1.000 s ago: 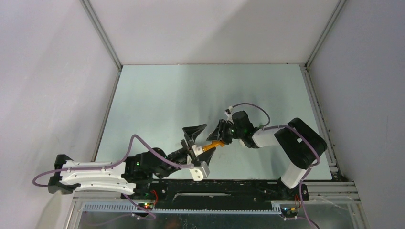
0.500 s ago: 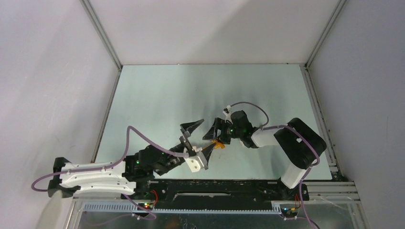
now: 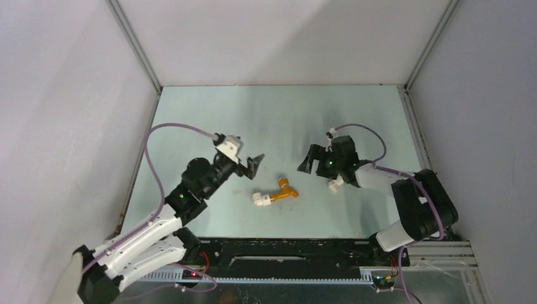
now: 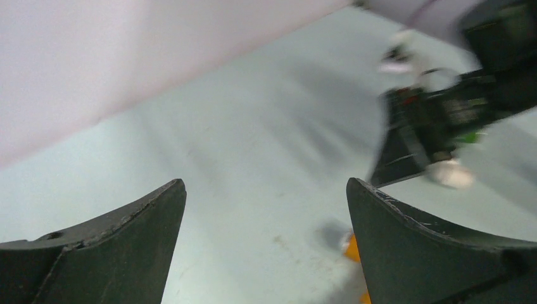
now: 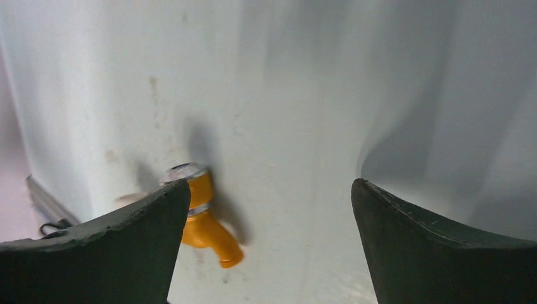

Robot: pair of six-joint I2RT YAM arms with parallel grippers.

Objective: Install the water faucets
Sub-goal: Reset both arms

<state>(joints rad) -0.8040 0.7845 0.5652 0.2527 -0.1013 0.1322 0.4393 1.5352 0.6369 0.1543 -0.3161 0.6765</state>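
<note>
An orange water faucet (image 3: pixel 282 190) lies on the pale green table mat, a white elbow fitting (image 3: pixel 259 199) joined to its left end. My left gripper (image 3: pixel 254 165) hovers open to the upper left of it, apart from it. My right gripper (image 3: pixel 308 163) is open to the upper right of the faucet, also clear of it. In the right wrist view the faucet (image 5: pixel 206 228) lies partly behind the left finger of the empty gripper (image 5: pixel 271 183). In the left wrist view a sliver of the faucet (image 4: pixel 352 248) peeks past the right finger, and the gripper (image 4: pixel 266 183) is empty.
Grey walls and metal frame rails (image 3: pixel 142 149) bound the mat on the left, back and right. A black mounting rail (image 3: pixel 285 248) runs along the near edge. The right arm's gripper (image 4: pixel 437 120) appears blurred in the left wrist view.
My right gripper opened, let go of the orange faucet and drew back to the right. My left arm swung back and away to the left. The faucet now lies on the mat.
</note>
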